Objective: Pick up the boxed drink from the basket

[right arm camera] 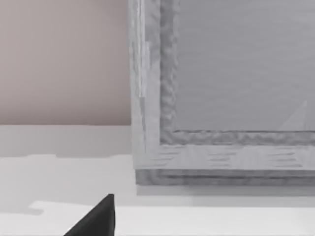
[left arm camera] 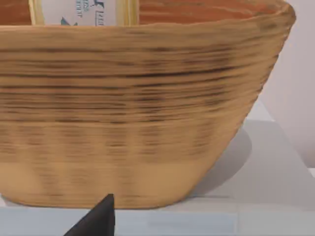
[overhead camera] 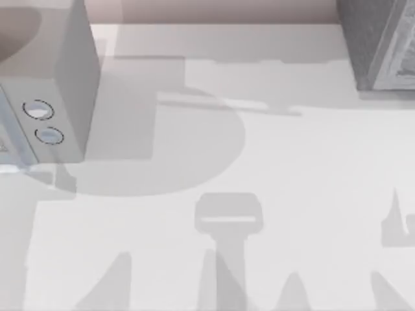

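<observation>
left gripper [left arm camera: 98, 219]: low by the basket [left arm camera: 138, 113] wall, can't tell if open | boxed drink [left arm camera: 81, 12]: standing inside basket, peeking over rim, upper left, so reach from above | right gripper [right arm camera: 98, 219]: idle by grey box [right arm camera: 221, 98], can't tell

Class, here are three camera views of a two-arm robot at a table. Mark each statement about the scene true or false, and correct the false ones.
1. The left wrist view faces the side wall of a woven basket. True.
2. The basket lies tipped on its side. False: it stands upright on the table.
3. A printed white package shows above the basket's rim. True.
4. The right wrist view faces a red bowl. False: it faces a grey box-like unit.
5. In the top view, a grey appliance with two round knobs stands at the table's left. True.
</observation>
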Controlling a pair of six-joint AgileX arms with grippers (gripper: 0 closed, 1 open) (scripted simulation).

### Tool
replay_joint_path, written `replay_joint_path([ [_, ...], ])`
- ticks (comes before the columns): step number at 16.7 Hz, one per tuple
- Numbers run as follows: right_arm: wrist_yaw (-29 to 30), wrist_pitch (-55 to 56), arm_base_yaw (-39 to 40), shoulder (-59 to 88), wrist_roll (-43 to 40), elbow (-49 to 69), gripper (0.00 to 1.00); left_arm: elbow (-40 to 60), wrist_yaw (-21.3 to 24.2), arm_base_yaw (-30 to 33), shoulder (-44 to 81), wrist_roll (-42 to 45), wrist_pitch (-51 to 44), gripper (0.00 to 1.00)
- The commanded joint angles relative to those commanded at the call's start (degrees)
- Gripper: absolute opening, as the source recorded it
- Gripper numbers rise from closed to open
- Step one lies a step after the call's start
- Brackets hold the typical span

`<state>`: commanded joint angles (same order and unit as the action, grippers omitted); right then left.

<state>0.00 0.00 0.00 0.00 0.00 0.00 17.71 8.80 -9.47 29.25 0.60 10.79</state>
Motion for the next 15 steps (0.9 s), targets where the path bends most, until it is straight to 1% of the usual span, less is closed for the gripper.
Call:
replay_joint_path([
  [9, 0.00, 0.00, 0.00, 0.00, 0.00, 0.00, 1.00, 23.38, 10.86, -9.49, 35.56, 0.31, 12.59, 1.00],
  [12, 0.00, 0.00, 0.00, 0.00, 0.00, 0.00, 1.00, 28.60, 13.22, -11.28, 43.53, 0.24, 15.09, 1.00],
  [15, 0.00, 0.00, 0.00, 0.00, 0.00, 0.00, 1.00, 31.02, 14.30, -12.06, 47.19, 0.19, 16.20, 1.00],
])
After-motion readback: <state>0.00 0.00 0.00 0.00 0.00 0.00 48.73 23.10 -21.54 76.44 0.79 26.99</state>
